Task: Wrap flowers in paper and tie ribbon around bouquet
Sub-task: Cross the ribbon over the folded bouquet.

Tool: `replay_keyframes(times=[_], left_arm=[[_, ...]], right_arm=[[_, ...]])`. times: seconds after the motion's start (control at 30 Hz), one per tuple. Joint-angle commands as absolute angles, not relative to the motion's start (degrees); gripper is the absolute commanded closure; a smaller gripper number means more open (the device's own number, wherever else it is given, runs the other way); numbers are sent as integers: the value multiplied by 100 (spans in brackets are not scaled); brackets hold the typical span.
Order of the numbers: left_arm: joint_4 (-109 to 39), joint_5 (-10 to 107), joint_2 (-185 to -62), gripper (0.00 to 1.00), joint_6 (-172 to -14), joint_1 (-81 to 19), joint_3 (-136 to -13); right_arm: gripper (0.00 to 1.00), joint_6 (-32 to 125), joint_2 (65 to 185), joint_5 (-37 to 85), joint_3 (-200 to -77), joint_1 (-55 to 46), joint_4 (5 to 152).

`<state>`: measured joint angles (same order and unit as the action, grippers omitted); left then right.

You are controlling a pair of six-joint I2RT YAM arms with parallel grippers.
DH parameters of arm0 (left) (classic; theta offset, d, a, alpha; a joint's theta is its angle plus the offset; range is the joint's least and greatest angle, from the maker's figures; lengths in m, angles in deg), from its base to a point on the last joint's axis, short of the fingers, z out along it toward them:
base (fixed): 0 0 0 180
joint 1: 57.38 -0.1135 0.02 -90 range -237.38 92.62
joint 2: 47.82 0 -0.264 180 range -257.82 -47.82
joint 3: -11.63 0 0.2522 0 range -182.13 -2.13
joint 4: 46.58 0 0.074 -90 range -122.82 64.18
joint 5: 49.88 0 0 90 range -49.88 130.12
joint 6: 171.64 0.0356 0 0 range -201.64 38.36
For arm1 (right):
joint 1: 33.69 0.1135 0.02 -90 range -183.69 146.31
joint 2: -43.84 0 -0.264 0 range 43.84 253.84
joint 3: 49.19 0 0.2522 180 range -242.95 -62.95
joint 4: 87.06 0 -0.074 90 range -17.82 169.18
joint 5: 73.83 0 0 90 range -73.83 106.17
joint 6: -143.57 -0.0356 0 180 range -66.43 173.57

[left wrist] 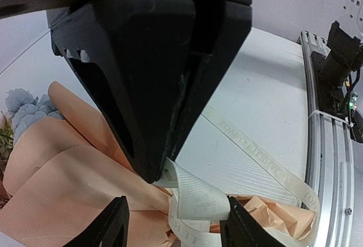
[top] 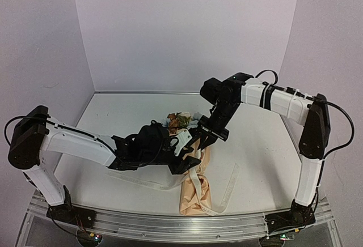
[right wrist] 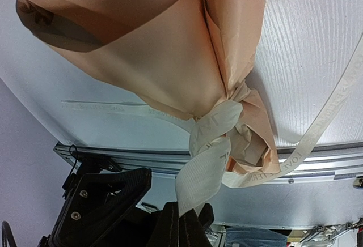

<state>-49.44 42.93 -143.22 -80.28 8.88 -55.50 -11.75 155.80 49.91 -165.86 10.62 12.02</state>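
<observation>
right wrist view: the right gripper [right wrist: 184,227] is pinched shut on a twisted loop of the ribbon [right wrist: 207,145], which is knotted round the crumpled narrow neck of the bouquet [right wrist: 153,60] lying on the table [right wrist: 317,43] between the arms. the left gripper [left wrist: 174,218] hangs over that knot, jaws partly open, gripping nothing i can see. to cinch well, i'd judge the left should brace the neck or take a tail while the right draws slowly, lest the bouquet drag.

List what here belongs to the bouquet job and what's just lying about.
Job: bouquet, its flowers, peach paper, ribbon pinched in the right gripper.
Not job: only fixtures, the table and aluminium rail.
</observation>
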Motion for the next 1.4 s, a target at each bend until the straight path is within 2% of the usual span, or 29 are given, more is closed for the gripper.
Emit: replay_keyframes(times=[0.0,0.13,0.3,0.4,0.43,0.53,0.67,0.73,0.9,0.97,1.17,1.37], left_arm=[[-5245,4258,-14360,47,-7862,853,-5825],[-5156,4398,-14420,56,-7869,853,-5922],[-5225,4626,-14354,52,-7774,851,-5873],[-5235,4599,-14380,55,-7728,853,-5894],[-5233,4595,-14391,58,-7720,852,-5912],[-5199,4630,-14423,78,-7721,847,-5958],[-5223,4685,-14413,96,-7909,815,-5911],[-5274,4695,-14354,100,-8065,787,-5815],[-5605,4608,-14066,100,-8492,712,-5384],[-5599,4597,-14014,100,-8598,711,-5311],[-5584,4660,-13841,100,-8919,678,-5121],[-5291,4913,-13760,100,-9029,614,-5188]], right_arm=[[100,-1395,15266,5015,-16460,1124,1262],[100,-1340,15215,4994,-16342,1140,1270],[100,-1309,15222,5005,-16335,1164,1275],[100,-1273,15237,5025,-16381,1181,1279],[100,-1260,15234,5021,-16380,1178,1276],[99,-1141,15204,5057,-16356,1183,1278],[88,-805,15018,4974,-16184,1181,1298],[80,-494,14819,4792,-16022,1182,1352],[63,326,14151,4182,-15504,1183,1445],[58,615,13877,3995,-15153,1192,1700],[55,2007,12697,3052,-13408,1666,3232],[56,3332,11991,2589,-11494,2419,5563]])
